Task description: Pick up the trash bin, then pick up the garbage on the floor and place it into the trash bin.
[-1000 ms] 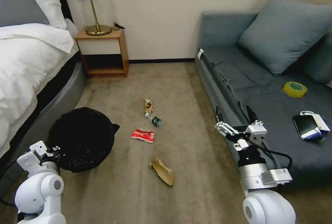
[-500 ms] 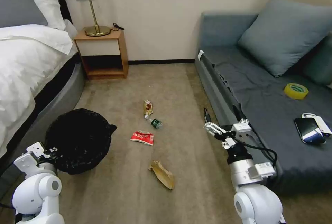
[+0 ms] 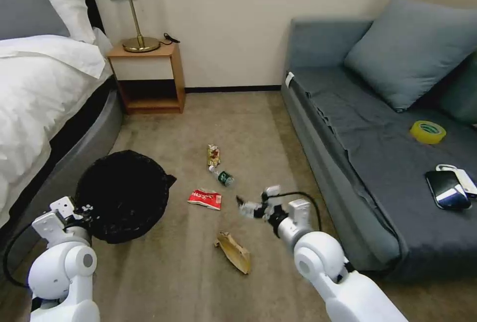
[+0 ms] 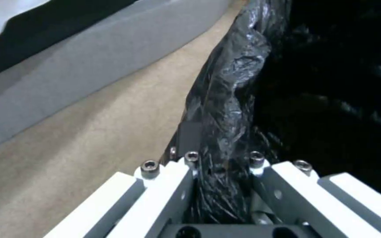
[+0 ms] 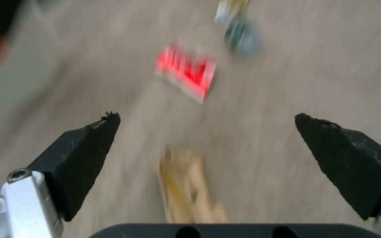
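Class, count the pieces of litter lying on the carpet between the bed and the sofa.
4: a yellow-red wrapper farthest away, a small bottle just nearer, a red packet nearer again, and crumpled brown paper nearest. None seem hidden.

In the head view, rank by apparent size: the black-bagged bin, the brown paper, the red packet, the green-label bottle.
1. Round black-bagged trash bin
2. Crumpled brown paper
3. Flat red snack packet, smaller, though it lies farther away
4. Small clear green-label bottle
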`<state>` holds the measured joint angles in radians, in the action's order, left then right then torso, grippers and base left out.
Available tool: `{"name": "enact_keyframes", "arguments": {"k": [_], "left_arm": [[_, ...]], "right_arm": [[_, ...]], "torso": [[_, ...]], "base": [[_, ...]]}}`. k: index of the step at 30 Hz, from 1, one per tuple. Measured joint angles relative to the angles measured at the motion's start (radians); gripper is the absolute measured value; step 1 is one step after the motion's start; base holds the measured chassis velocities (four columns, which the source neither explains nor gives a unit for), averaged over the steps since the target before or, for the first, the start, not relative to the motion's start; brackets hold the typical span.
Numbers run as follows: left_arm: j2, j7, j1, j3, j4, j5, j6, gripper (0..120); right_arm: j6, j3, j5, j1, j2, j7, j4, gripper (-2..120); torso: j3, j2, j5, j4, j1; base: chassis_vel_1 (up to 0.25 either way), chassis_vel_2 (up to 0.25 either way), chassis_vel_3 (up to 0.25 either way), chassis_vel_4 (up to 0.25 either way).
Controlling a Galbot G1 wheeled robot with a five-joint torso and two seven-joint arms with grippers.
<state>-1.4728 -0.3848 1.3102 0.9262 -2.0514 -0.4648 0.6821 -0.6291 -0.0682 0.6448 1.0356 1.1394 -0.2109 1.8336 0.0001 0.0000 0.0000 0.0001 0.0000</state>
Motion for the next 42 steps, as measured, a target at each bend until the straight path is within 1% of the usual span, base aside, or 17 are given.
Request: {"name": "enact_keyframes", "arguments": {"k": [3,5,6,10,11,16,21,27,31,32,36,37,39,40,41,42], "left_arm": [[0.000,0.000,0.002,0.006,0.000,0.002,0.000,3],[-0.001,0.000,0.009,0.018,0.000,0.003,-0.001,3],[-0.001,0.000,0.009,0.018,0.000,0.003,-0.001,3],[-0.007,0.000,0.026,0.043,-0.011,0.004,-0.002,3],[-0.007,0.000,0.026,0.043,-0.011,0.004,-0.002,3],[-0.024,0.001,0.057,0.061,-0.039,0.006,-0.005,3],[-0.033,0.002,0.079,0.071,-0.057,0.010,-0.010,3],[-0.036,0.005,0.094,0.083,-0.067,0.011,-0.016,3],[-0.036,0.010,0.104,0.092,-0.078,0.012,-0.022,3],[-0.036,0.010,0.104,0.092,-0.078,0.012,-0.022,3],[-0.037,0.012,0.112,0.097,-0.084,0.011,-0.023,3],[-0.037,0.012,0.112,0.097,-0.084,0.011,-0.023,3],[-0.037,0.013,0.115,0.098,-0.084,0.012,-0.024,3],[-0.037,0.014,0.115,0.098,-0.084,0.012,-0.025,3],[-0.037,0.015,0.115,0.099,-0.084,0.014,-0.027,3],[-0.037,0.015,0.115,0.099,-0.084,0.014,-0.027,3]], "right_arm": [[-0.019,-0.053,0.014,-0.028,-0.009,0.016,-0.055,100],[-0.020,-0.121,0.012,-0.058,-0.010,0.049,-0.130,100],[-0.020,-0.121,0.012,-0.058,-0.010,0.049,-0.130,100],[-0.008,-0.205,-0.025,-0.112,0.014,0.104,-0.257,100],[-0.008,-0.205,-0.025,-0.112,0.014,0.104,-0.257,100],[0.011,-0.287,-0.052,-0.158,0.022,0.129,-0.342,100],[0.046,-0.322,-0.076,-0.183,0.038,0.137,-0.399,100],[0.071,-0.336,-0.090,-0.192,0.057,0.142,-0.437,100],[0.125,-0.351,-0.121,-0.206,0.096,0.148,-0.517,99],[0.125,-0.351,-0.121,-0.206,0.096,0.148,-0.517,99],[0.165,-0.358,-0.146,-0.216,0.117,0.159,-0.583,83],[0.165,-0.358,-0.146,-0.216,0.117,0.159,-0.583,83],[0.184,-0.359,-0.153,-0.219,0.122,0.161,-0.608,73],[0.186,-0.359,-0.154,-0.220,0.123,0.162,-0.611,71],[0.192,-0.359,-0.156,-0.220,0.123,0.163,-0.614,65],[0.192,-0.359,-0.156,-0.220,0.123,0.163,-0.614,65]], "torso": [[0.000,0.000,-0.0001,0.0001,0.000],[0.000,0.000,-0.0001,-0.0002,0.000],[0.000,0.000,-0.0001,-0.0002,0.000],[0.000,0.000,0.0002,0.0000,0.000],[0.000,0.000,0.0002,0.0000,0.000],[0.000,0.000,0.0000,-0.0002,0.000],[0.000,0.000,-0.0001,-0.0001,0.000],[0.000,0.000,-0.0001,-0.0001,0.000],[0.000,0.000,0.0000,-0.0001,0.000],[0.000,0.000,0.0000,-0.0001,0.000],[0.000,0.000,-0.0001,-0.0001,0.000],[0.000,0.000,-0.0001,-0.0001,0.000],[0.000,0.000,0.0000,-0.0001,0.000],[0.000,0.000,-0.0001,-0.0001,0.000],[0.000,0.000,-0.0001,-0.0001,0.000],[0.000,0.000,-0.0001,-0.0001,0.000]], "base": [[0.000,0.000,0.000,0.000],[0.000,0.000,0.000,0.000],[0.000,0.000,0.000,0.000],[0.000,0.000,0.000,0.000],[0.000,0.000,0.000,0.000],[0.000,0.000,0.000,0.000],[0.000,0.000,0.000,0.000],[0.000,0.000,0.000,0.000],[0.000,0.000,0.000,0.000],[0.000,0.000,0.000,0.000],[0.000,0.000,0.000,0.000],[0.000,0.000,0.000,0.000],[0.000,0.000,0.000,0.000],[0.000,0.000,0.000,0.000],[0.000,0.000,0.000,0.000],[0.000,0.000,0.000,0.000]]}}
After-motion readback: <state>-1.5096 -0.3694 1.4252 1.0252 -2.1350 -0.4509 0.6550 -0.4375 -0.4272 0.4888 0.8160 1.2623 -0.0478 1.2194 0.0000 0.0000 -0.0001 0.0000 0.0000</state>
